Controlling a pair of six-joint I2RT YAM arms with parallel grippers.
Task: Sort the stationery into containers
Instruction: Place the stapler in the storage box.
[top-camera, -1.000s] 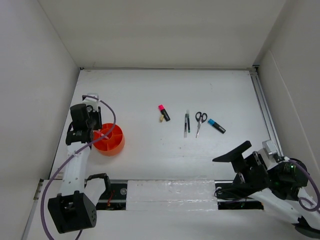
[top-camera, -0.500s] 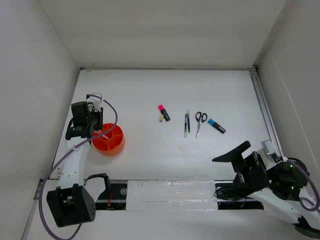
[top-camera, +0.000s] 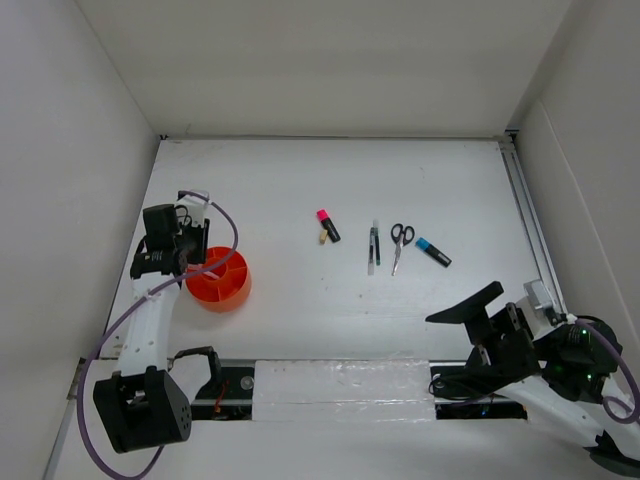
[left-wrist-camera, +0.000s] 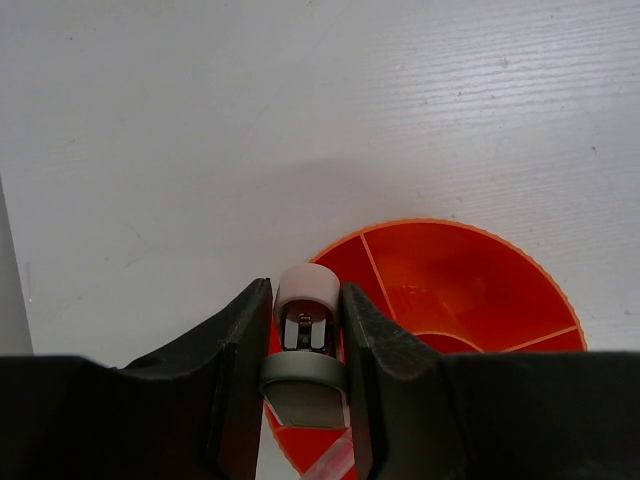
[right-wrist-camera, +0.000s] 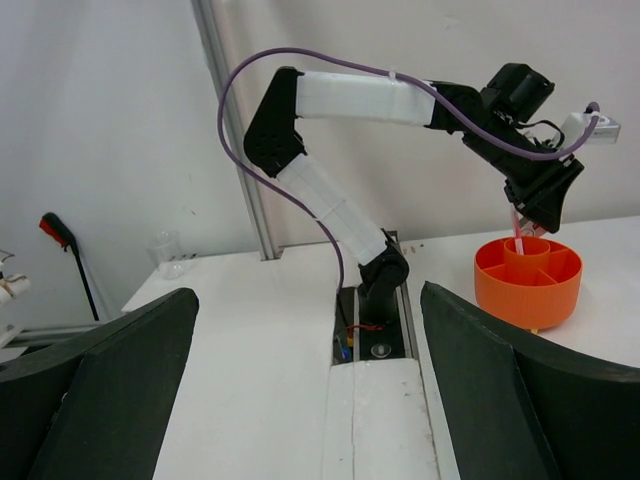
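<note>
Cup (top-camera: 218, 279) of smooth orange plastic, round, split by thin walls into wedges around a small central ring, sits on the matte white desk (top-camera: 300, 180) at the left of the overhead view. The left claw (top-camera: 192, 252) hangs over it. Its black fingers (left-wrist-camera: 240, 350) are pinched on one short, thick object with a rounded pale end on top. A thin pink stick stands in the cup; which wedge is unclear.

Six items lie loose in a row at the centre:
- one pink-capped highlighter (top-camera: 327, 226)
- one small eraser (top-camera: 321, 239) just beside it
- two thin pens (top-camera: 375, 245)
- one pair of black-handled scissors (top-camera: 399, 243)
- one blue-capped marker (top-camera: 433, 252)

The right claw (right-wrist-camera: 308, 300), at lower right, is spread wide and holds nothing.
</note>
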